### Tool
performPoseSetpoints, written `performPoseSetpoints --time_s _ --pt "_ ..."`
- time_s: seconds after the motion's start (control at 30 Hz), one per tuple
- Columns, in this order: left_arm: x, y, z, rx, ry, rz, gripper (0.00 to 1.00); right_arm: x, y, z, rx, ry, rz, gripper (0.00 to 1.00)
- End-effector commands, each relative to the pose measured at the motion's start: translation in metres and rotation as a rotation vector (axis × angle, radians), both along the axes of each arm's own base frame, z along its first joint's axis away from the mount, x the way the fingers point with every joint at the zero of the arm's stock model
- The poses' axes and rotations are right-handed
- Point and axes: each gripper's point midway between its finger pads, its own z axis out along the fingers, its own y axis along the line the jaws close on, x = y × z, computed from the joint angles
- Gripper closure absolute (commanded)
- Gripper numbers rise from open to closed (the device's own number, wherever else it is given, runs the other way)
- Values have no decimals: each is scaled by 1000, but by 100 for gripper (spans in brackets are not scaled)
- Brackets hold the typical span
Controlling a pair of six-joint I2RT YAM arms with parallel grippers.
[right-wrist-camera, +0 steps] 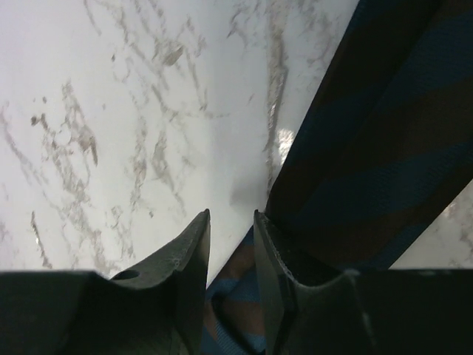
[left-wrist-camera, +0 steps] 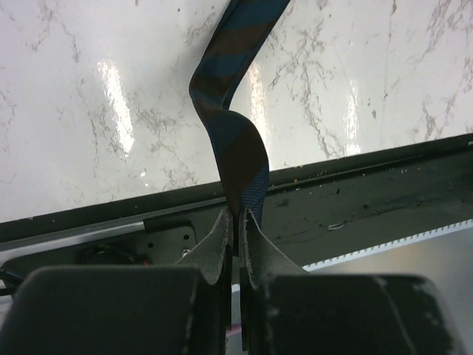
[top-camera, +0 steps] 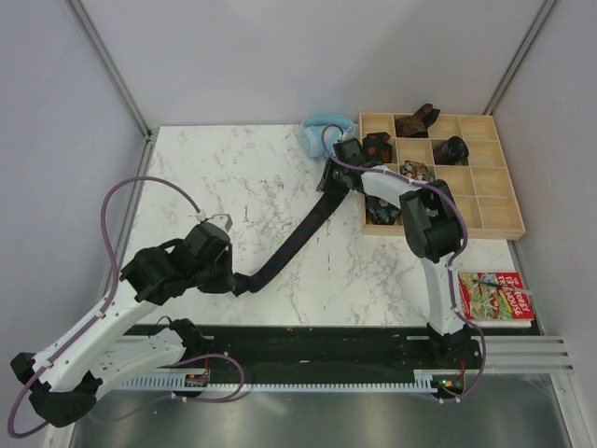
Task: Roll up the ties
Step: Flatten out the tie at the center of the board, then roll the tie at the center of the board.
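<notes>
A dark tie with blue and brown stripes [top-camera: 298,233] runs diagonally across the marble table, from the lower left up to the right. My left gripper [top-camera: 241,282] is shut on its narrow end; in the left wrist view the tie [left-wrist-camera: 229,118] twists up out of the closed gripper [left-wrist-camera: 238,218]. My right gripper [top-camera: 328,177] is at the wide end beside the box. In the right wrist view the gripper [right-wrist-camera: 231,218] is nearly closed, with tie fabric [right-wrist-camera: 384,148] between the fingers low down and to the right of them.
A wooden compartment box [top-camera: 494,201] stands at the back right, with rolled ties in several cells. Light blue headphones [top-camera: 322,126] lie just left of it. A colourful book [top-camera: 494,297] lies at the near right. A black strip runs along the table's near edge [top-camera: 308,350].
</notes>
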Motion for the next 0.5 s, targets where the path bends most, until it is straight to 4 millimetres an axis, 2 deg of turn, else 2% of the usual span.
performPoseSetpoints --time_s 0.0,0.03,0.07,0.13,0.17,0.2,0.23,0.27,0.3,0.37,0.4,0.47 --pt "-25 5 4 -5 59 -105 98 -22 39 74 105 -72 113 62" --pt "-34 3 4 -26 89 -141 98 -28 44 80 125 -69 119 61" --pt "-39 2 2 -29 110 -156 98 -36 51 100 151 -90 132 61" --pt "-50 3 -3 -33 161 -178 97 -66 69 103 181 -59 158 61" --pt "-55 4 -6 -32 182 -186 97 -78 77 125 216 -91 172 61" --pt "-60 5 -13 -25 211 -191 97 -105 89 114 215 -60 206 61" --pt "-62 6 -15 -24 224 -189 96 -118 96 117 231 -61 215 61" --pt "-65 8 -17 -19 234 -184 96 -130 101 134 269 -81 214 61" --pt "-66 10 -23 -9 246 -176 96 -158 110 118 258 -47 238 61" --pt "-68 11 -27 -8 259 -154 96 -182 120 127 307 -49 243 62" --pt "-70 12 -32 -3 274 -149 96 -207 128 113 300 -16 271 62" --pt "-69 9 -37 -11 284 -138 97 -227 138 114 333 -13 288 63"
